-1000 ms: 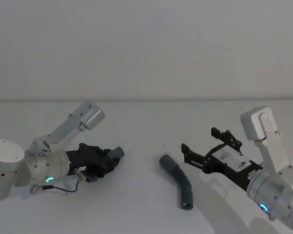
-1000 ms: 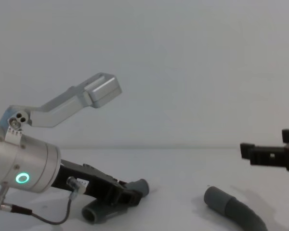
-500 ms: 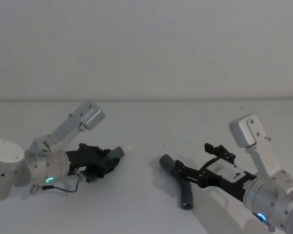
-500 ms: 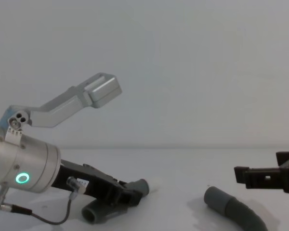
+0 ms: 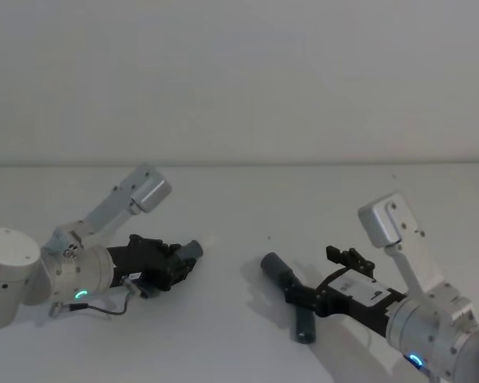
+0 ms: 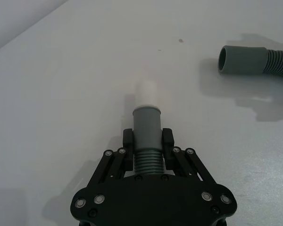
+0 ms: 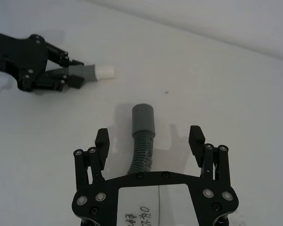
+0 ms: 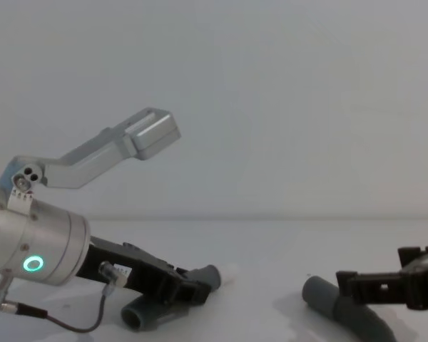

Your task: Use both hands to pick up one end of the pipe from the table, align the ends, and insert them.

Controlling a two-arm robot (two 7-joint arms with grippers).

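Right gripper [image 7: 149,136]: jaws spread wide with nothing in them, one on each side of the plain hose [image 7: 139,157]. They sit low over the ribbed stretch just behind the plain cuff [image 7: 143,120]. That's the bit that matters. The hose's long axis runs straight out between the jaws, the same way the gripper points, with the cuff out ahead of them. So closing should pinch across the ribs, not along them. The wrist view looks like there's a gap on both sides, so I'd say no contact yet. The hose lies flat on the tabletop [image 5: 239,199], curving back under the gripper body.

Left gripper [image 6: 147,136]: jaws clenched on the tipped hose [image 6: 146,123], at the ribs behind its own cuff, with the white tip [image 6: 146,94] poking out front. It sits well apart from the plain cuff, on the robot's left of it. The tip aims roughly that way but isn't in line with the opening.

My read is that the right arm is by far the nearer to the plain cuff, so the grab comes first and lining up after.
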